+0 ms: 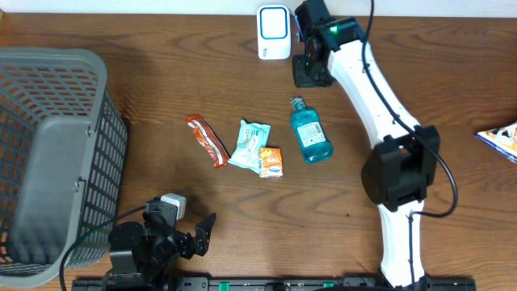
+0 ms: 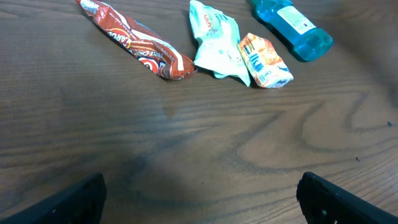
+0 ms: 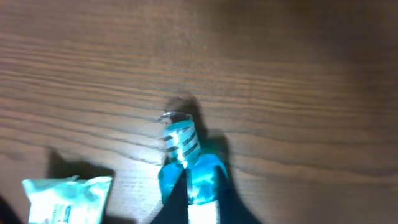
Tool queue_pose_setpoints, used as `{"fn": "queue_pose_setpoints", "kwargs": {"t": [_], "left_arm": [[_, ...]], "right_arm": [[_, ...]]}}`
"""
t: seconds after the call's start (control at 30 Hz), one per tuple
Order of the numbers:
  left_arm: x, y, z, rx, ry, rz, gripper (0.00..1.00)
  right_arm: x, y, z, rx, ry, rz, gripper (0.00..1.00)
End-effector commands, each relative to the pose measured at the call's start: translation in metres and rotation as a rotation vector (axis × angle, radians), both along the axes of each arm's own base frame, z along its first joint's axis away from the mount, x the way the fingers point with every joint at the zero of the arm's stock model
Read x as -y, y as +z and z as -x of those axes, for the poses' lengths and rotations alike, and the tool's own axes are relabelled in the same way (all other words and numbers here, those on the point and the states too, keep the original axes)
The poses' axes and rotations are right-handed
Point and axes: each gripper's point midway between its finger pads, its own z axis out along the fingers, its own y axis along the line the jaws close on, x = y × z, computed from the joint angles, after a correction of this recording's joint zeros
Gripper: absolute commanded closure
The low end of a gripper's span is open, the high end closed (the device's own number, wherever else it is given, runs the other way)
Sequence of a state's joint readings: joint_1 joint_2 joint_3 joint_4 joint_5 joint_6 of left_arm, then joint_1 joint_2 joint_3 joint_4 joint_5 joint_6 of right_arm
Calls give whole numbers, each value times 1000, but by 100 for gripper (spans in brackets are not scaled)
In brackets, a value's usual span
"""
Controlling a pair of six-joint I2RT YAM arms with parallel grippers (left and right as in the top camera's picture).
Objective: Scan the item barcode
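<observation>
Right gripper (image 3: pixel 188 198) hangs with its jaws closed on nothing. Just beyond its tips lies the blue transparent plastic bottle (image 1: pixel 311 136), on its side and not gripped. Close beside the gripper, away from the bottle, stands the white box-shaped scanner (image 1: pixel 274 32). Left gripper (image 2: pixel 202 182) sits wide open and empty, well apart. Judged step: approach, pickup not yet made. Next move calls for parting the jaws, closing across the bottle, then presenting its label to the scanner.
</observation>
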State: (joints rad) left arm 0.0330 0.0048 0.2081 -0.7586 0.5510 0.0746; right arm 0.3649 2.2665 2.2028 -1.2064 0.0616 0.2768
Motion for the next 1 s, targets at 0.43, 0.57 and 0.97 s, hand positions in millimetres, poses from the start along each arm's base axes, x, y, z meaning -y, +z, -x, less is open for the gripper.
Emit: {"fn": "queue_pose_setpoints", "kwargs": {"t": [0.43, 0.57, 0.97], "left_arm": [[-1, 1, 0, 1, 6, 2, 2], [-1, 1, 0, 1, 6, 3, 2], [-1, 1, 0, 1, 6, 2, 2]], "right_arm": [[0, -65, 49, -281, 357, -231, 14], [12, -99, 48, -347, 316, -262, 14], [-7, -123, 65, -414, 388, -303, 17]]}}
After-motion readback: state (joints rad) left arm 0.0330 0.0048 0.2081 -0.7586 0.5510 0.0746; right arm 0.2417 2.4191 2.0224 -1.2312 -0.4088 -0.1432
